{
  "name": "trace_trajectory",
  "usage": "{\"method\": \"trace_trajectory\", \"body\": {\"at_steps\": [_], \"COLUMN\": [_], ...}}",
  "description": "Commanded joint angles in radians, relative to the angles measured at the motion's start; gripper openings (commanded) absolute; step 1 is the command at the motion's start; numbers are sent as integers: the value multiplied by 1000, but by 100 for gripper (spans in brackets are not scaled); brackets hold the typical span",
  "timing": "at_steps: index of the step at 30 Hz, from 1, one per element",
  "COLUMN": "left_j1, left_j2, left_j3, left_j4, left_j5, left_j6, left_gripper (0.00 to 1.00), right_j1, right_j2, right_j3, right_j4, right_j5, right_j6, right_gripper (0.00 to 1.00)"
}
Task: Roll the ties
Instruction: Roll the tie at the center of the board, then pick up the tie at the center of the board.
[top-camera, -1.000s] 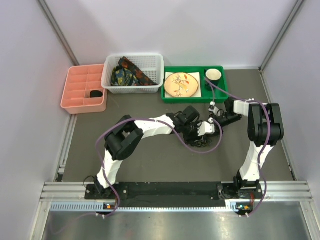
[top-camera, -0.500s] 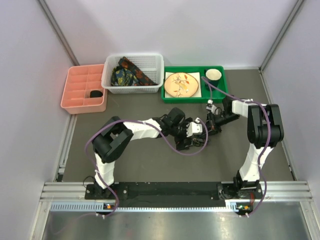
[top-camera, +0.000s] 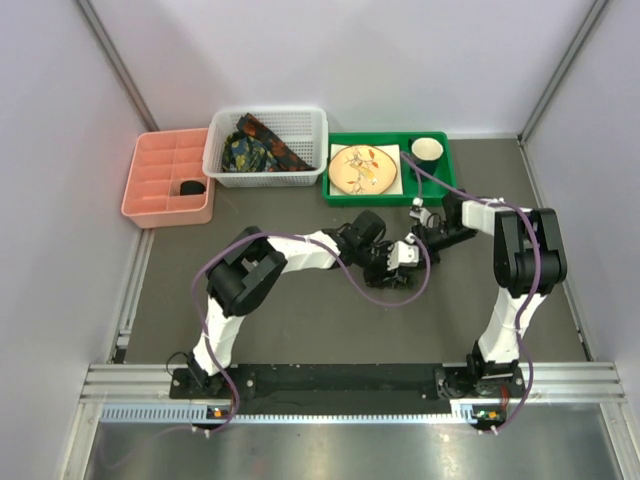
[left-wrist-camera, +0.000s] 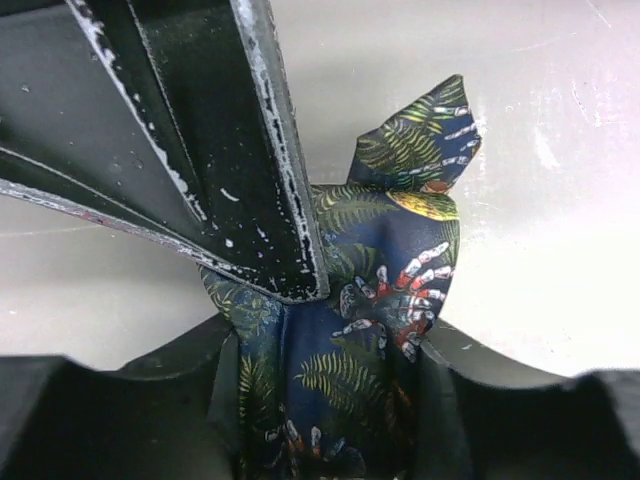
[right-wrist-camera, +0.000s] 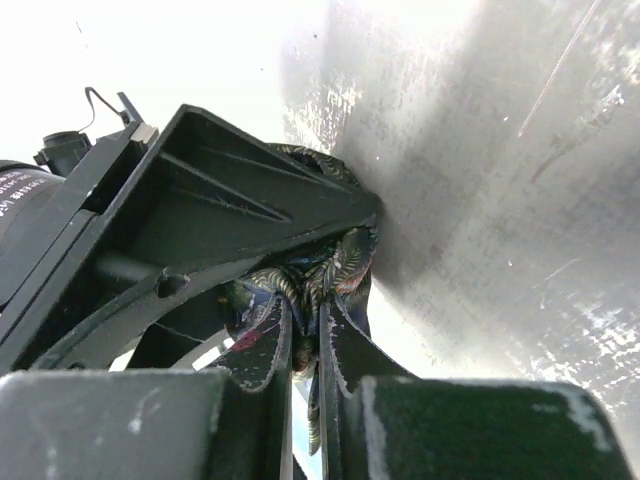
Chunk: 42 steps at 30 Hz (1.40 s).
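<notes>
Top external view: both arms meet mid-table, left gripper (top-camera: 406, 256) and right gripper (top-camera: 426, 238) almost touching, right in front of the green tray (top-camera: 338, 196). The tie (left-wrist-camera: 392, 292) being worked sits between them, just above the table (top-camera: 300, 330) and hard to see from overhead. Other ties (top-camera: 256, 150) lie heaped in the white basket (top-camera: 265, 178) at the back, left of centre. Small dark lump (top-camera: 192, 187) sits in one compartment of the pink tray (top-camera: 150, 210) – can't tell if it is a finished roll.

Left wrist: printed fabric is bunched between the two fingers, under the right gripper's tip, a pointed flap sticking out past it. Both fingers are visible, but the gripper is still part open, so I judge it not yet gripping the tie. Right wrist: fingers (right-wrist-camera: 268, 345) are narrow, nearly together, with a fold of the tie clamped between them.

Step in hand, as I judge it: winding the tie into a roll, one gripper anchoring the core and the other wrapping.

To do it well – hold light tension between the two grips so the layers lie flat, turn about the pinched core rather than dragging it, and regrip close to the roll. Loose flap could unfurl if either grip slackens. The grippers are very close, so collision risk.
</notes>
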Motion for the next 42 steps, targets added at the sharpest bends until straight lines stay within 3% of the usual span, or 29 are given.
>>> {"method": "trace_trajectory", "body": {"at_steps": [1,2,4,5,14,18,20,21,27,29,31,32,33,35,42], "left_j1": [-5,-6,-6,-6,81,164,233,309,474,507,547,553,552,552,546], "left_j2": [-12,-22,-54,-67,-314,-485,-512,-525,-494,-487,-495,-515,-522,-524,-487], "left_j3": [-6,-17,-45,-51,-92,-168,-84,-62,20,-23,-80,-153,-181,-226,-253], "left_j4": [-107,-92,-52,-41,-87,-44,-213,-248,-409,-359,-134,-15,129,196,252], "left_j5": [-22,-45,-65,-91,-186,-321,-230,-171,224,373,490,569,579,582,572], "left_j6": [46,37,9,-4,-153,-314,-342,-395,-710,-879,-1025,-1169,-1226,-1328,-1376], "left_gripper": [54,61,90,99,99,99,99,99,99,99,99,99,99,99,99], "right_j1": [11,12,12,14,11,14,17,24,87,109,142,153,161,181,257], "right_j2": [-50,-46,-45,-45,-69,-88,-94,-99,-160,-168,-171,-172,-175,-183,-183], "right_j3": [31,38,47,50,88,113,148,160,217,231,261,266,271,269,303], "right_j4": [5,2,-12,-16,-32,-12,-4,2,177,267,318,344,375,468,525], "right_j5": [-33,-32,-27,-27,-12,-22,-42,-47,-165,-188,-208,-217,-228,-246,-256], "right_j6": [-24,-24,-30,-32,-17,28,52,83,273,357,409,434,456,537,589], "right_gripper": [0,0,0,0,0,0,0,0,0,0,0,0,0,0,0]}}
